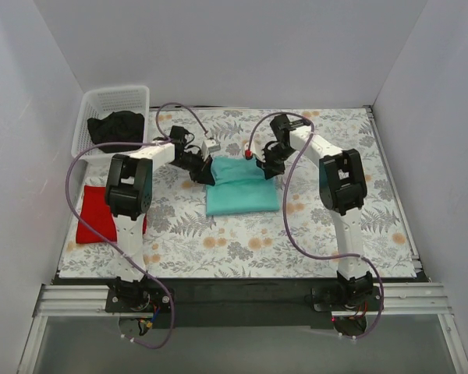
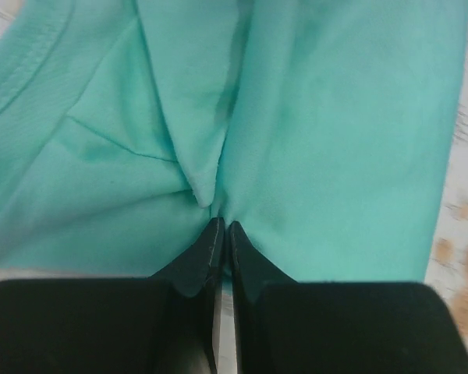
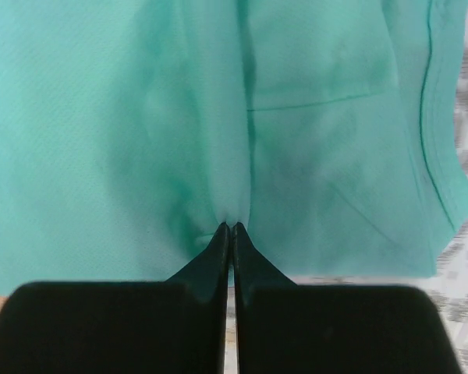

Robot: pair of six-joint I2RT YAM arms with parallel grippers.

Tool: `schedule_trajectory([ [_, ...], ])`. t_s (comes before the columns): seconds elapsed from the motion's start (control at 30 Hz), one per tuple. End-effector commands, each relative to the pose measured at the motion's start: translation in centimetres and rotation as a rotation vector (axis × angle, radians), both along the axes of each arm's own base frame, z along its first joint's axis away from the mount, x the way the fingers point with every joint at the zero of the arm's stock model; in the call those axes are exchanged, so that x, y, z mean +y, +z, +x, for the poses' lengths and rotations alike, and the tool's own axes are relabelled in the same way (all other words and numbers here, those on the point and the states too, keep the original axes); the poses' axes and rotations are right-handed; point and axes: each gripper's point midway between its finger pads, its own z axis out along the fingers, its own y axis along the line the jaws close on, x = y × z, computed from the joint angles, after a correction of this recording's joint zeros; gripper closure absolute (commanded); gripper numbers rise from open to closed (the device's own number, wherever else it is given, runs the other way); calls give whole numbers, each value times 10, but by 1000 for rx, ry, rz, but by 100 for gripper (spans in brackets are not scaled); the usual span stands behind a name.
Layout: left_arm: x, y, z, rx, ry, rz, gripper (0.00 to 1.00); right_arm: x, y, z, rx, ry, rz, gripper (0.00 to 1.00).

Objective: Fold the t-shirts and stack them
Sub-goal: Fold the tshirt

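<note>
A teal t-shirt (image 1: pixel 242 187) lies partly folded in the middle of the floral table. My left gripper (image 1: pixel 205 174) is shut on its far left edge, pinching a pucker of teal cloth (image 2: pixel 210 195) between the fingertips. My right gripper (image 1: pixel 263 169) is shut on the far right edge of the same shirt (image 3: pixel 234 210). A folded red t-shirt (image 1: pixel 97 214) lies at the left edge of the table. A black t-shirt (image 1: pixel 117 126) sits in the white basket (image 1: pixel 132 97) at the back left.
The floral cloth (image 1: pixel 335 226) covers the table. White walls close in the back and both sides. The arm bases stand at the near edge.
</note>
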Motion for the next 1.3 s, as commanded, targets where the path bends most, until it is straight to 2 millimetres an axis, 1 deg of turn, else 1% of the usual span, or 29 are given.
schedule_trajectory([
  [0.0,0,2,-79,114,-35,57,100,-8,-19,-62,157,9,-35,99],
  [0.03,-1,4,-92,119,-46,56,100,-7,-2,-72,145,1,-16,99],
  [0.07,4,-3,-119,181,-40,56,100,-6,-1,-89,165,7,-11,99],
  [0.1,4,12,-126,157,-39,38,100,-13,-10,-122,243,6,-15,99],
  [0.13,5,16,-138,167,-35,34,100,-14,5,-138,234,6,6,99],
  [0.17,5,20,-149,184,-35,28,100,-13,7,-156,259,8,9,99],
  [0.2,9,16,-171,226,-40,23,100,-10,11,-171,278,9,25,99],
  [0.23,8,28,-178,190,-51,17,100,-17,13,-197,312,6,20,99],
  [0.3,9,30,-192,185,-46,26,100,-11,22,-227,384,-16,45,99],
  [0.33,11,32,-199,171,-47,32,100,-14,27,-241,402,-22,59,99],
  [0.4,10,33,-203,166,-46,32,100,-14,30,-254,438,-44,66,97],
  [0.43,9,36,-205,168,-46,25,100,-16,30,-255,432,-51,60,86],
  [0.47,8,38,-205,164,-46,19,92,-19,30,-253,427,-62,53,81],
  [0.53,4,46,-202,144,-46,3,84,-21,29,-248,434,-98,38,69],
  [0.57,2,53,-196,107,-45,-8,71,-21,36,-236,421,-126,54,64],
  [0.63,-1,65,-189,55,-46,-25,66,-16,45,-221,423,-174,76,59],
  [0.67,-5,77,-181,-2,-52,-41,64,-17,50,-212,423,-204,95,59],
  [0.7,-8,81,-179,-29,-60,-44,64,-7,65,-196,403,-211,147,59],
  [0.77,-20,89,-178,-96,-106,-61,63,1,72,-185,451,-265,174,59],
  [0.8,-25,90,-181,-113,-130,-65,63,12,84,-177,466,-268,218,60],
  [0.87,-41,87,-189,-147,-201,-67,63,24,83,-174,568,-319,231,64],
  [0.9,-45,81,-193,-152,-224,-63,63,33,91,-171,604,-319,267,66],
  [0.93,-52,78,-198,-163,-253,-65,63,36,84,-170,652,-334,264,69],
  [1.0,-59,69,-198,-245,-307,-68,63,45,86,-171,740,-354,287,74],
  [1.03,-65,68,-202,-269,-332,-72,62,50,80,-169,779,-365,280,78],
  [1.07,-72,69,-195,-329,-333,-91,61,52,77,-168,808,-377,278,80],
  [1.1,-72,64,-197,-347,-343,-88,61,56,77,-168,850,-394,278,81],
  [1.13,-77,59,-200,-355,-367,-86,60,58,68,-166,885,-409,265,83],
  [1.27,-87,48,-201,-354,-405,-82,58,66,61,-152,922,-441,256,88],
])
